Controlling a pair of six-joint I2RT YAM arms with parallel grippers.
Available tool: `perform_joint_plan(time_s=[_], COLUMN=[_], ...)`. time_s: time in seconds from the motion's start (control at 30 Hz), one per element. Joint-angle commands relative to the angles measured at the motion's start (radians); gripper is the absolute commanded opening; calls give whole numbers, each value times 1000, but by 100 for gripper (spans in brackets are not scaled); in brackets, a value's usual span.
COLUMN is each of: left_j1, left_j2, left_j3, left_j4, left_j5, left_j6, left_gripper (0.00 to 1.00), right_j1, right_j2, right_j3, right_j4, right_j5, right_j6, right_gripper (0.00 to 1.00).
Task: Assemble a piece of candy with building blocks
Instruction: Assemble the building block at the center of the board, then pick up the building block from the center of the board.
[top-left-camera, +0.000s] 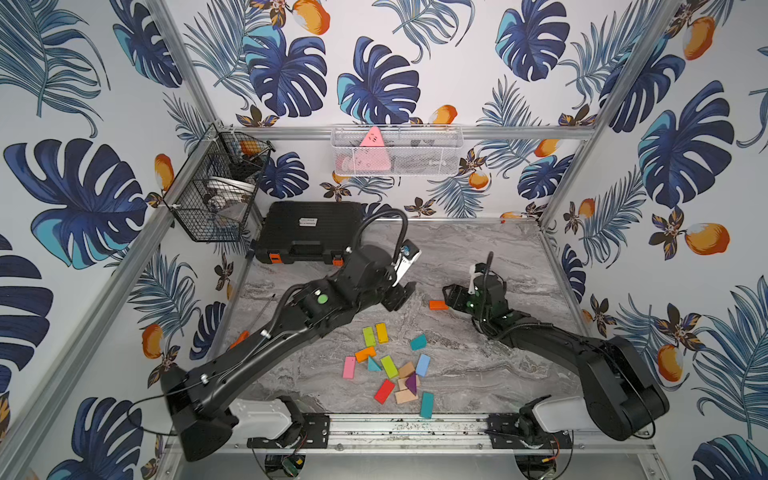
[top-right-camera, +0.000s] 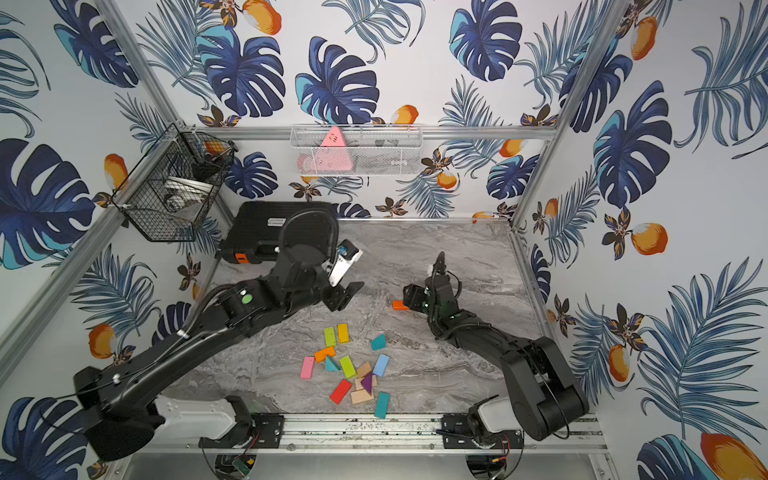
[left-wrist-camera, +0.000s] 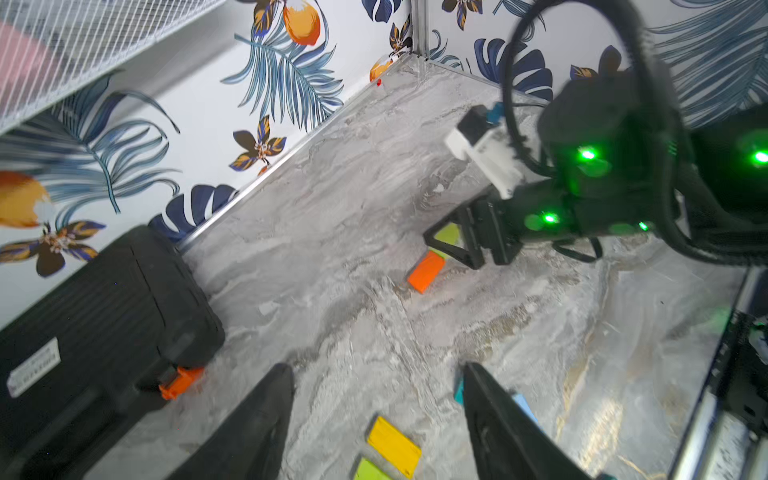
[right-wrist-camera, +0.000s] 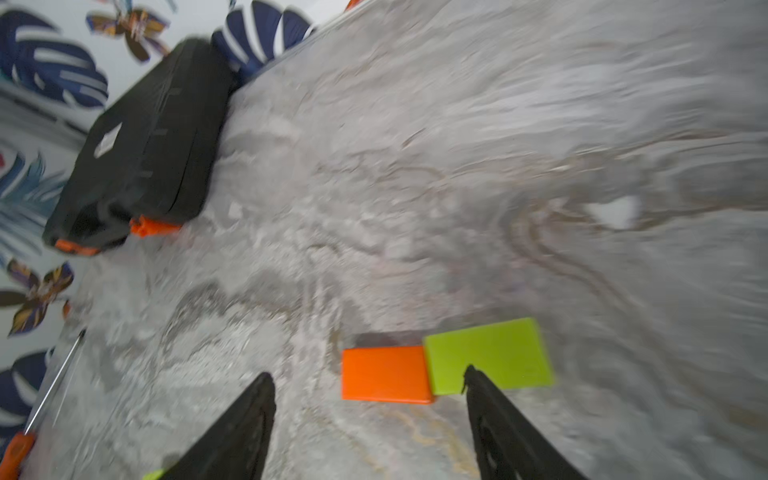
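An orange block (right-wrist-camera: 384, 374) and a lime green block (right-wrist-camera: 488, 355) lie flat, end to end, on the marble table. My right gripper (right-wrist-camera: 368, 374) hovers open just over them, holding nothing; in a top view it (top-left-camera: 449, 297) hides the green block and only the orange one (top-left-camera: 438, 304) shows. My left gripper (left-wrist-camera: 376, 370) is open and empty above bare table, a short way left of that pair (top-left-camera: 400, 296). Several more building blocks lie loose near the front edge, among them yellow (top-left-camera: 382, 332), pink (top-left-camera: 349, 367), red (top-left-camera: 384, 391) and a purple triangle (top-left-camera: 412, 383).
A black tool case (top-left-camera: 309, 232) sits at the back left. An orange-handled screwdriver (top-left-camera: 240, 338) lies by the left wall under my left arm. A black wire basket (top-left-camera: 216, 195) and a white one (top-left-camera: 397, 151) hang on the walls.
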Motion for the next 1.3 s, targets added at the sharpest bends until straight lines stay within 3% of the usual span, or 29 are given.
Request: perform_joint_plan(time_s=[0.0, 0.23, 0.53, 0.87, 1.0, 1.27], left_j1=[4, 4, 10, 17, 18, 18], left_j2=[-152, -451, -441, -435, -429, -423], left_j3=[-166, -413, -404, -408, -406, -406], left_j4=[-68, -150, -174, -173, -176, -178], left_j5=[-49, -151, -234, -214, -213, -207], left_j6=[-121, -256, -267, -262, -264, -264], left_gripper=[69, 69, 68, 68, 68, 68], right_j1=[140, 369, 487, 496, 499, 508], right_j2=[65, 337, 566, 566, 594, 578], right_j3=[143, 448, 653, 644, 646, 610], right_j4=[-221, -461, -620, -636, -649, -633], right_j5=[-46, 8, 115, 154, 147, 163], right_j6=[-111, -86, -50, -48, -50, -30], right_gripper=[76, 75, 72, 65, 57, 55])
